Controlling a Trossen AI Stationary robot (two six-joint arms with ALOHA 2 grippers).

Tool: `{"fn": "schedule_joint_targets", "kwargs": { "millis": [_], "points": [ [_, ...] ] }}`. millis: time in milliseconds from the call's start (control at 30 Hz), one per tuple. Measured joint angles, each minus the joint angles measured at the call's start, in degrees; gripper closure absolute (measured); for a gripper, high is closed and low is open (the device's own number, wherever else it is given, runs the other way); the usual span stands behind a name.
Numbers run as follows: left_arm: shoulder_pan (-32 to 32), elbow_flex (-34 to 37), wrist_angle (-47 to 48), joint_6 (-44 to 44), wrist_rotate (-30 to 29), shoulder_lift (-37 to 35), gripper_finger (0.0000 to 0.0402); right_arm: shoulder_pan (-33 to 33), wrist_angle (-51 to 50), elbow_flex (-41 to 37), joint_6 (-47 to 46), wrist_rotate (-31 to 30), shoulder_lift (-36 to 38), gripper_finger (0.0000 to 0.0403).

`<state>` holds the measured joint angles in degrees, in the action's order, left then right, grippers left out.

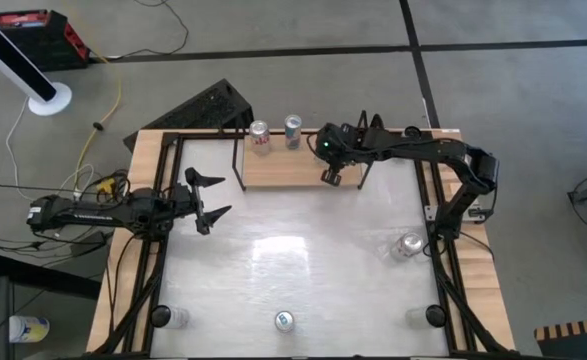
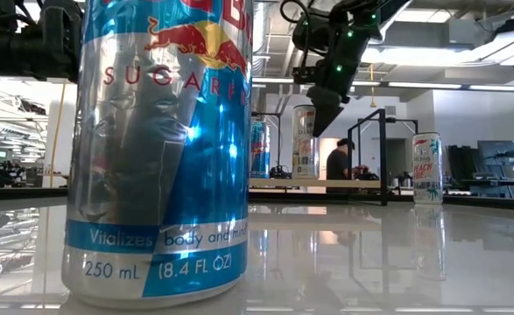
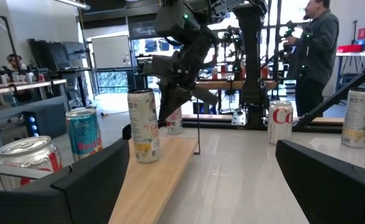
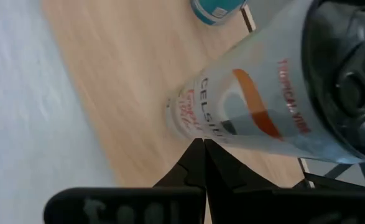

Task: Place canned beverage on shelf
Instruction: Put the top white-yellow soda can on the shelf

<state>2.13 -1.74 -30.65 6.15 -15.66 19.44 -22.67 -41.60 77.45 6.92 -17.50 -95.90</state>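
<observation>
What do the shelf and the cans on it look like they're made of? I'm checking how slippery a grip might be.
The shelf looks like a light, matte wood board, grain faintly visible, in a thin black frame, probably metal wire. The cans on it, such as the white can, look like glossy printed aluminium with shiny silver tops, so likely smooth.

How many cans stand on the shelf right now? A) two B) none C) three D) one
C: the high view shows three cans on the shelf: a red-marked can, a blue can, and a white can just under the shut right claw.
</observation>
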Motion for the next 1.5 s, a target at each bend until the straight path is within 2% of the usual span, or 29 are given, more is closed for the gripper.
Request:
{"fn": "schedule_joint_targets", "kwargs": {
  "millis": [267,500,1500],
  "points": [
    [0.0,0.0,0.0,-0.1,0.0,0.0,0.0009,-2.0,1.0,0.0,0.0,0.7,0.0,0.0382],
    [0.0,0.0,0.1,0.0,0.0,0.0,0.0009,-2.3,0.9,0.0,-1.1,5.3,0.0,0.0382],
    [0.0,0.0,0.2,0.2,0.0,0.0,0.0009,-3.7,8.5,0.0,1.3,5.1,0.0,0.0382]
  ]
}}
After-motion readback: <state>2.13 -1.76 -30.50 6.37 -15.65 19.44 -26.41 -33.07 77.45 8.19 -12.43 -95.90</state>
